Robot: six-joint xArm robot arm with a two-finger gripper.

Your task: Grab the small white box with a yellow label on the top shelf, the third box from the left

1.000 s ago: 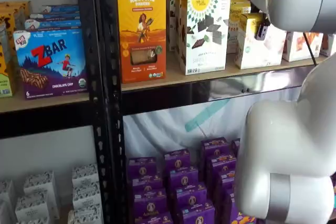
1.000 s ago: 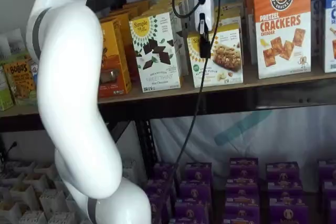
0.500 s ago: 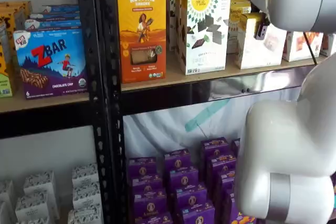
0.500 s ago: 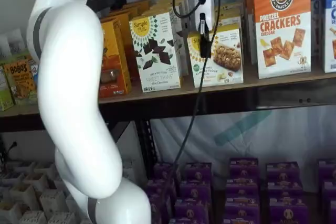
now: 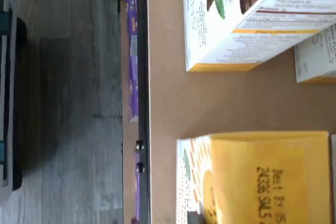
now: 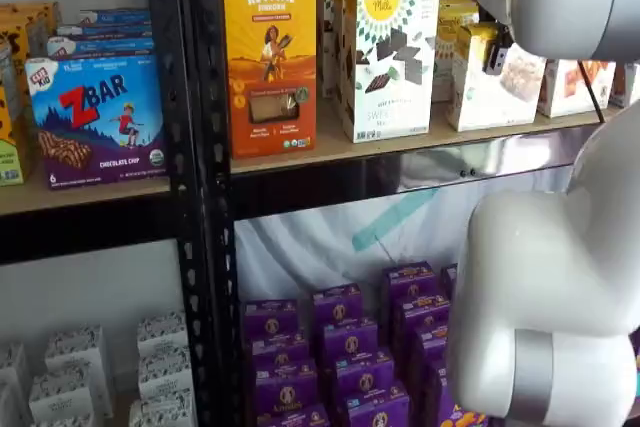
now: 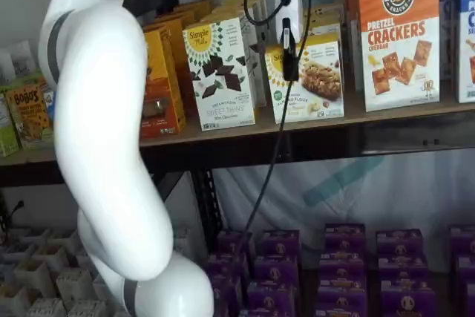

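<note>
The small white box (image 7: 315, 83) with its yellow sunburst label stands on the top shelf (image 7: 386, 113), to the right of a taller white box. It also shows in a shelf view (image 6: 510, 87), slightly blurred. My gripper (image 7: 289, 53) hangs over the box's top, with one black finger down its front face and the other finger hidden behind the box. The fingers (image 6: 496, 55) are closed on the box's upper edge. In the wrist view the box's yellow top (image 5: 268, 177) fills one corner above the tan shelf board (image 5: 168, 103).
A taller white box with dark chocolate pieces (image 7: 219, 72) stands close on the left, and an orange-and-white cracker box (image 7: 398, 35) on the right. More boxes stand behind. The arm's white links (image 7: 104, 146) and a cable hang in front. Purple boxes (image 7: 341, 257) fill the lower shelf.
The small white box has shifted and tilted a little with the finger on it, and now looks blurred. The arm has barely moved.
</note>
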